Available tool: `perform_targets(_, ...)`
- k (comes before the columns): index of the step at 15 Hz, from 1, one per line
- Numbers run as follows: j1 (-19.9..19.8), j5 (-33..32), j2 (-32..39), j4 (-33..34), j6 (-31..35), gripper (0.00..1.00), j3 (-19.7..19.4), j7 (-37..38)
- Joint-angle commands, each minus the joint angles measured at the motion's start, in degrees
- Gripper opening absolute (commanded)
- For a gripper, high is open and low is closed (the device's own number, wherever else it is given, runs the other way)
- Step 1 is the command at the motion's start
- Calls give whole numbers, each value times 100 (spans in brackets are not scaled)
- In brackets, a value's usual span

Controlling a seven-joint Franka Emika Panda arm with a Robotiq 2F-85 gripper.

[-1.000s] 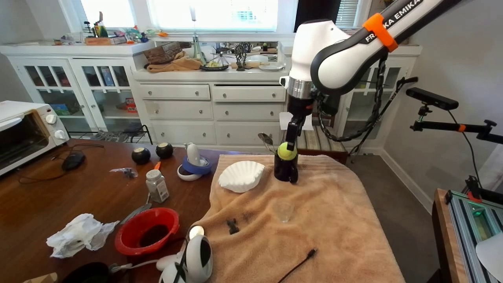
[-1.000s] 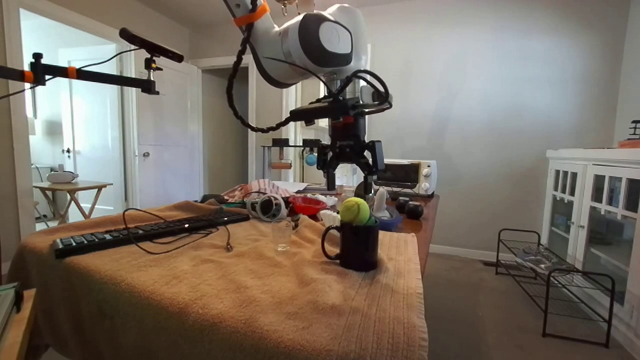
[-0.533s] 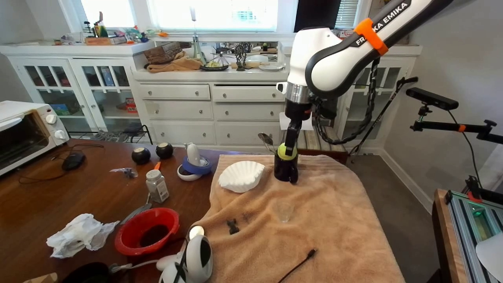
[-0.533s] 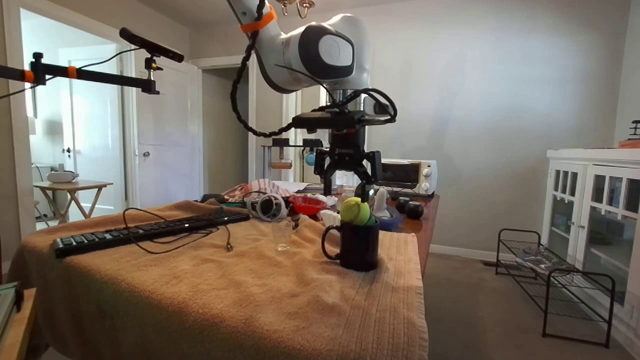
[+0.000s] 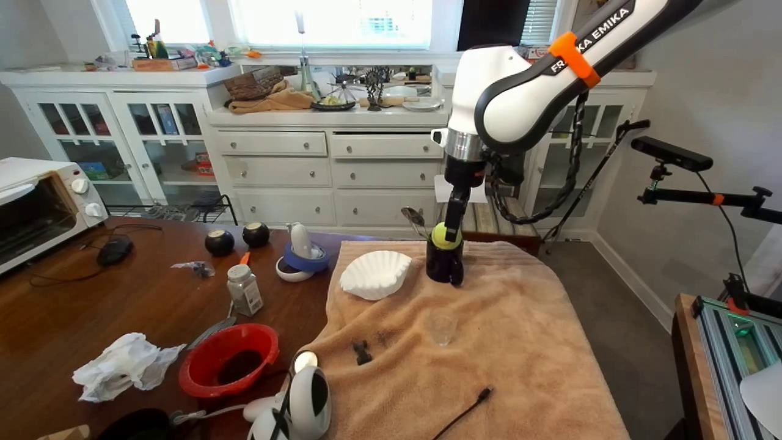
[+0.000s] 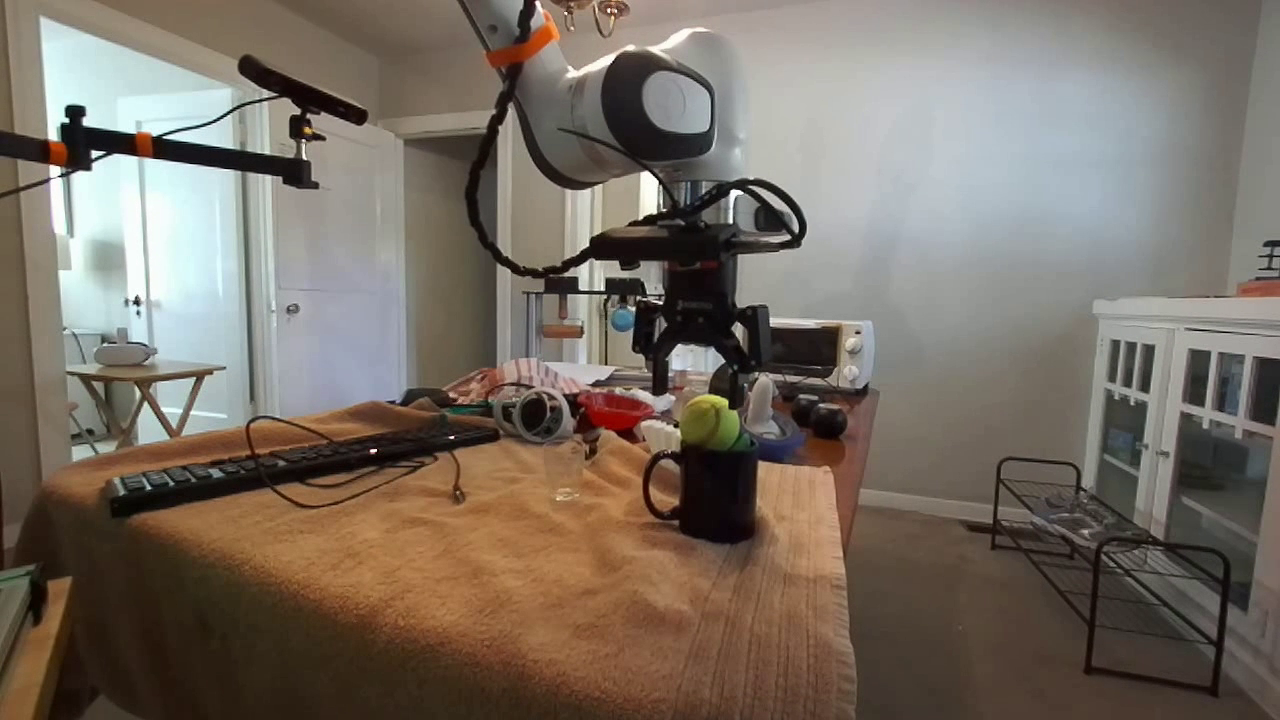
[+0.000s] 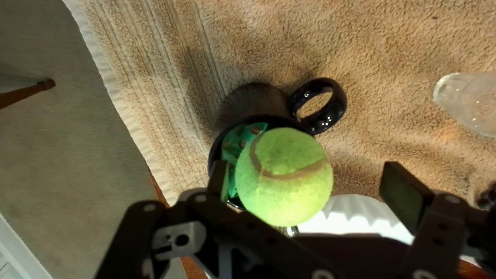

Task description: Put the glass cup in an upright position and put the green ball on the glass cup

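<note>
The green ball (image 5: 438, 237) rests in the mouth of a dark mug (image 5: 437, 266); both also show in an exterior view, the ball (image 6: 709, 422) above the mug (image 6: 720, 492). My gripper (image 6: 697, 388) is open, pointing down just above the mug. In the wrist view the ball (image 7: 285, 193) lies between the open fingers (image 7: 306, 174), close to the left finger and well apart from the right one. The clear glass cup (image 5: 441, 328) appears to stand upright on the towel, away from the gripper. It also shows in an exterior view (image 6: 564, 472) and at the wrist view's right edge (image 7: 471, 102).
A white fluted bowl (image 5: 376, 275) stands beside the mug. Spoons (image 5: 414, 217) lean out of the mug, and a green wrapper (image 7: 232, 149) is inside. A keyboard (image 6: 300, 465) with cables, a red bowl (image 5: 229, 360) and a white headset (image 5: 305, 397) lie around. The mug's handle (image 7: 333, 112) faces the glass side.
My open gripper has come down toward the ball, mostly in the first half second, then shifted slightly sideways. The ball, mug and glass cup have not moved.
</note>
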Motion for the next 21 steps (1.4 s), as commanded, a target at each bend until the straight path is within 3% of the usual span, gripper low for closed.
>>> perform_targets(1, -79, 23, 267, 170, 150, 100, 31, -152)
perform_targets(4, -100, 39, 380, 223, 191, 100, 63, -224)
perform_targets(5, -99, 33, 408, 244, 191, 90, 66, -216)
perform_targets(6, -95, 21, 427, 259, 194, 73, 68, -207)
perform_targets(10, -108, 13, 459, 279, 230, 42, 74, -202)
perform_targets(13, -82, -13, 362, 263, 112, 40, 75, -138)
perform_targets(17, 43, 128, -447, 8, -509, 40, 347, -315)
perform_targets(21, 136, 921, -775, 150, -1493, 40, 628, -984)
